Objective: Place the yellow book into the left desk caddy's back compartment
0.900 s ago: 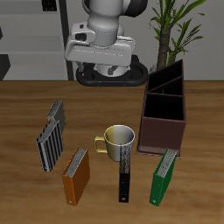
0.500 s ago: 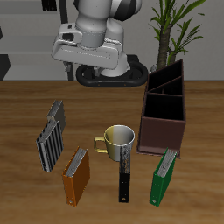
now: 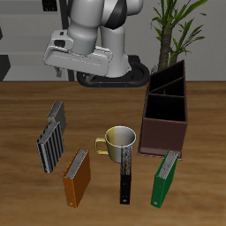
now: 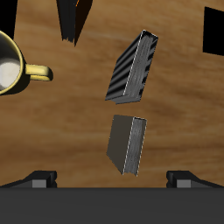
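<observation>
End effector (image 3: 60,72) shifted sideways; fingertips apart, empty, above yellow book (image 4: 128,144).

The yellow book (image 3: 56,112) (image 4: 128,145) stands upright, thin and tan, farther back than the striped one. The left desk caddy (image 3: 165,110) stands upright, dark brown; its back compartment (image 3: 172,76) has the tallest walls.

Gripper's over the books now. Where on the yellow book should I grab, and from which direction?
Come straight down from above. The yellow book stands upright on the table, apart from the striped book beside it, so both covers are free. Close the tool across its narrow width near the middle, one finger on each cover. The fingers look spread wide enough.
</observation>
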